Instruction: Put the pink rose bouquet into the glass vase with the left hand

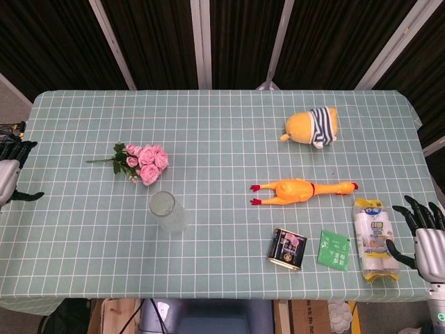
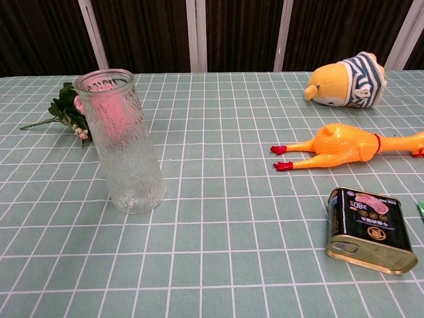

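The pink rose bouquet (image 1: pixel 142 163) lies flat on the checked tablecloth left of centre, stem pointing left. In the chest view its leaves (image 2: pixel 65 109) show beside the vase and its blooms blur through the glass. The glass vase (image 1: pixel 167 212) (image 2: pixel 128 142) stands upright and empty just in front of the bouquet. My left hand (image 1: pixel 10 177) hangs at the table's left edge, fingers apart, holding nothing, well left of the bouquet. My right hand (image 1: pixel 425 233) sits off the front right corner, fingers spread and empty.
A rubber chicken (image 1: pixel 302 189) (image 2: pixel 344 147) lies right of centre, a striped plush toy (image 1: pixel 313 126) (image 2: pixel 346 82) behind it. A black tin (image 1: pixel 287 248) (image 2: pixel 370 229), a green sachet (image 1: pixel 334 250) and a white packet (image 1: pixel 372 240) line the front right.
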Robot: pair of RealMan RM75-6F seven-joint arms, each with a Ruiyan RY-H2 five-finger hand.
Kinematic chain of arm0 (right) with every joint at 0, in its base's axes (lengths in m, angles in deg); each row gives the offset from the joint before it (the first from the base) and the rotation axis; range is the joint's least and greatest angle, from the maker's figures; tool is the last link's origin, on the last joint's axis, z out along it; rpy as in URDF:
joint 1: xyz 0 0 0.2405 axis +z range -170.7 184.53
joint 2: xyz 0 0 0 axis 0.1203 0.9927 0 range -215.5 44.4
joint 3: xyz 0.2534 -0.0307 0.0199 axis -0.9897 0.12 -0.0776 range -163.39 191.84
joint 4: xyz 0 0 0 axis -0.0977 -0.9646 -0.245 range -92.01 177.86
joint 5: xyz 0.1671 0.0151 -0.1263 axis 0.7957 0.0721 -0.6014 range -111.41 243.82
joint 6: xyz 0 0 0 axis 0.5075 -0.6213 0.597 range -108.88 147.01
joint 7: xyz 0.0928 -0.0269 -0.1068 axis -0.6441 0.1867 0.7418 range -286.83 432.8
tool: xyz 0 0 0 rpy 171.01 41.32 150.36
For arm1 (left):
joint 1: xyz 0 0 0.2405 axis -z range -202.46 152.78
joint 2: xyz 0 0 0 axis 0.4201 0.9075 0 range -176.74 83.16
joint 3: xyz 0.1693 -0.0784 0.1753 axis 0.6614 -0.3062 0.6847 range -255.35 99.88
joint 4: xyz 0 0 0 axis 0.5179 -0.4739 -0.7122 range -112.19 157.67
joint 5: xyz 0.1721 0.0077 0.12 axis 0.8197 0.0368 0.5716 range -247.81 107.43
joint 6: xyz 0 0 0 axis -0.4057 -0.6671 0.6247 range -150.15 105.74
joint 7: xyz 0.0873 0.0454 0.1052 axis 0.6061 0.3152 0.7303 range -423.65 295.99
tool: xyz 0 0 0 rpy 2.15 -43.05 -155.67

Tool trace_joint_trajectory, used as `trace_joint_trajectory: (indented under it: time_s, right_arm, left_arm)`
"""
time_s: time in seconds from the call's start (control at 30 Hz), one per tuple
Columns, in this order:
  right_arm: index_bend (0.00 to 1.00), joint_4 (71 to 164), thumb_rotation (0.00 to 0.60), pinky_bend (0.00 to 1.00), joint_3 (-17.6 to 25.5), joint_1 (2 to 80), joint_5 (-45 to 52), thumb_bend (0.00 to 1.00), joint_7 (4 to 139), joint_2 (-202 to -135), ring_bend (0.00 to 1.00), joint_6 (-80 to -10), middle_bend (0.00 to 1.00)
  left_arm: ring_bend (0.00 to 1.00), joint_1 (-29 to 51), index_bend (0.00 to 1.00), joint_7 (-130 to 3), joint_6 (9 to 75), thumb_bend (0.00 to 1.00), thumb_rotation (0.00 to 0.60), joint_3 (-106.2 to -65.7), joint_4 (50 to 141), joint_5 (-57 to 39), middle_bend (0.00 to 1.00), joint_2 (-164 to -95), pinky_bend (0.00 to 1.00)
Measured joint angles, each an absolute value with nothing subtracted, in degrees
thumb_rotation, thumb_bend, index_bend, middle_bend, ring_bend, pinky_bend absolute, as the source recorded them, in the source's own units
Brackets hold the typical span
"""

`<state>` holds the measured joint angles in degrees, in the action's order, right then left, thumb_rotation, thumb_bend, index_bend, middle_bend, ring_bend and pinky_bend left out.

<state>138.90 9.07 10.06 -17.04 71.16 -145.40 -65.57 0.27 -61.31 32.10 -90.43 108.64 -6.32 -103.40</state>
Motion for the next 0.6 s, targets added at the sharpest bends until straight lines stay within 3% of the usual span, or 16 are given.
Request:
trace_joint_trajectory:
  time_s: [0.23, 0.6]
  right_arm:
    - [0.23, 138.7, 0.6, 0.04, 8.9, 10.4, -16.1, 0.32, 71.7, -145.7, 0.13, -64.7, 0.11]
    - [0.23, 138.5, 0.6, 0.04, 8.6, 10.7, -14.8, 0.32, 72.0, -146.0, 0.13, -64.0, 0.11]
  left_arm:
    - [0.0, 6.9, 0.02, -52.4, 27.0, 0.08, 0.6, -92.3, 107.9, -15.7, 0.03, -105.8, 0.05]
    - [0.0, 17.3, 0.02, -39.2, 23.3, 0.07, 0.6, -91.5, 106.9, -30.1, 0.03, -112.7, 0.05]
